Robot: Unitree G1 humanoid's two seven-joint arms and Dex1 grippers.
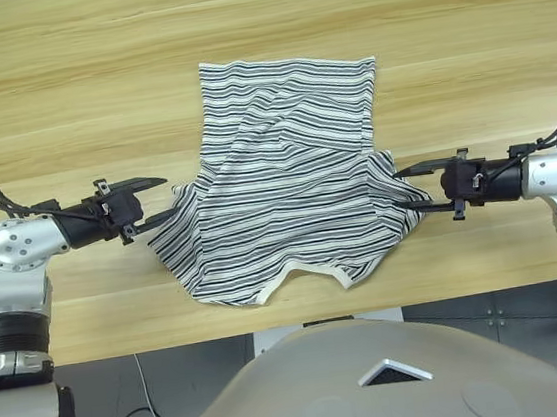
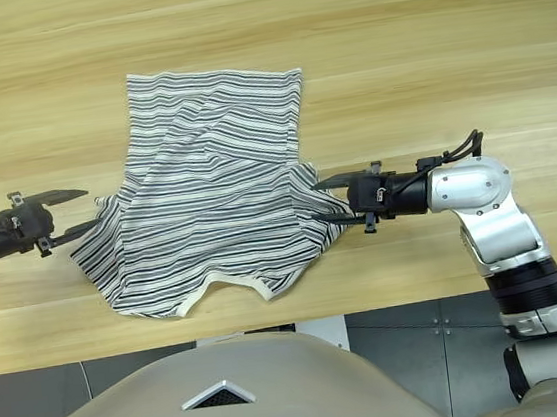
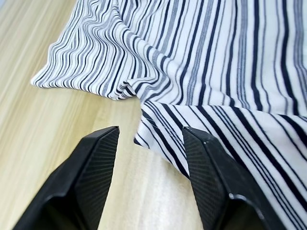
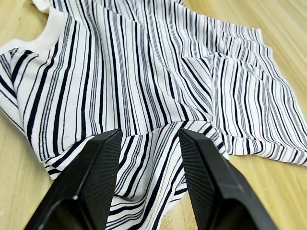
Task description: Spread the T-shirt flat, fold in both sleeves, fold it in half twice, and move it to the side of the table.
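Observation:
A black-and-white striped T-shirt (image 1: 289,167) lies rumpled in the middle of the wooden table (image 1: 54,93), white collar toward the near edge and hem at the far side. My left gripper (image 1: 165,197) sits open at the shirt's left sleeve. In the left wrist view the sleeve's corner (image 3: 158,129) lies just at the gap between the fingers. At the right sleeve, my right gripper (image 1: 404,190) is also open, low over the table. Striped fabric (image 4: 148,143) bunches between its two black fingers.
Bare wood stretches to the left, right and far side of the shirt. The table's near edge (image 1: 123,349) runs just below the collar, with grey floor beyond it.

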